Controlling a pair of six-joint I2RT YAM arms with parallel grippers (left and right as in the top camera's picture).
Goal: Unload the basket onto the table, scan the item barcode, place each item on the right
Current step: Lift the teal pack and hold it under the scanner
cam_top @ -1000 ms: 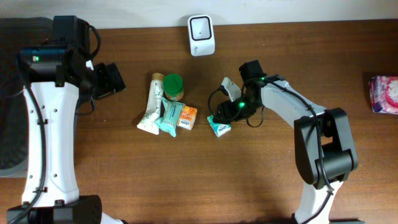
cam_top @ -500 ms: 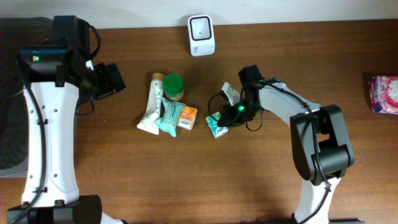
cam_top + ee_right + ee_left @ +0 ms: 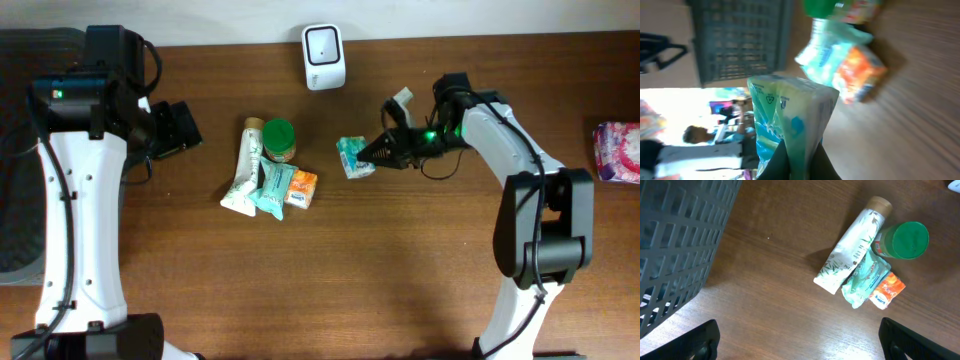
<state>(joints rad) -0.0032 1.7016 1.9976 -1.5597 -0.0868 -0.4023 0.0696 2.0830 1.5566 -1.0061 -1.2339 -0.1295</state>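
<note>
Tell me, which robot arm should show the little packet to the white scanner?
Right. The right gripper pinches the teal packet, close to the white scanner. The left gripper hangs open and empty, farther away.

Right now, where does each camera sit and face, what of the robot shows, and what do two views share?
Overhead: above the brown wooden table, facing down; white left arm and right arm show.
Left wrist: on left arm, facing down at a white tube and green-lidded jar; open left gripper shows.
Right wrist: on right arm, tilted sideways; right gripper pinches a teal-and-white soft packet.
Shared: overhead shows those three items too.
</note>
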